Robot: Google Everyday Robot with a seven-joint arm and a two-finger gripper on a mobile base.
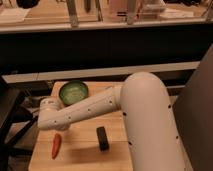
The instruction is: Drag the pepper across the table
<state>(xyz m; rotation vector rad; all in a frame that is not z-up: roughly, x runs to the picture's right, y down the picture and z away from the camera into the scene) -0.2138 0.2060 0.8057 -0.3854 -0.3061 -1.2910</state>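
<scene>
The small red-orange pepper [56,145] lies on the light wooden table [82,157] near its front left corner, tip pointing toward the front edge. My white arm reaches from the right across the table to the left. My gripper [52,126] is at the arm's left end, just above and behind the pepper, mostly hidden by the wrist. It does not appear to touch the pepper.
A black rectangular bar [102,138] lies on the table to the right of the pepper. A green bowl [73,92] stands at the back left of the table. Dark furniture stands to the left of the table, and a counter runs behind it.
</scene>
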